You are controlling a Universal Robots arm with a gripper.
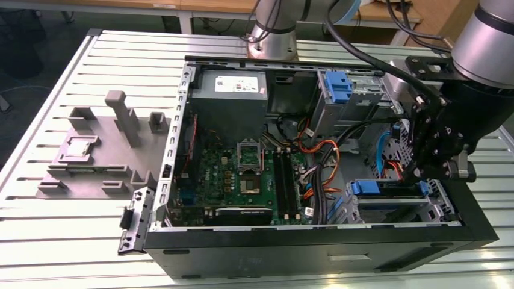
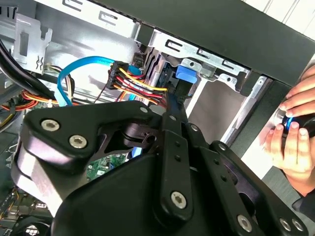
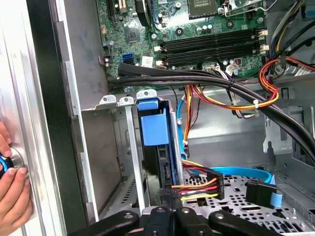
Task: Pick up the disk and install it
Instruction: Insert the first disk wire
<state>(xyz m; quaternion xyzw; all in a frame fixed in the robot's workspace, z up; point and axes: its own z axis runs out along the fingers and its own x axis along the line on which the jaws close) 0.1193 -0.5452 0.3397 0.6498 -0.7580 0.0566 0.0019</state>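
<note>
Gripper [image 1: 434,174] low at the case's [image 1: 321,253] 4 o'clock corner; finger state can't be told. Disk [image 3: 158,147] sits upright in drive bay [image 3: 106,147]. Hand [image 3: 11,194] beside the case.

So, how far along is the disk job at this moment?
Done: the disk is picked up and stands inside the bay, its blue bracket between the metal rails, in the first wrist view. In hand: the claw sits right at the disk's edge, beside the cable plugs. Left: I cannot tell whether the disk is fully seated.
</note>
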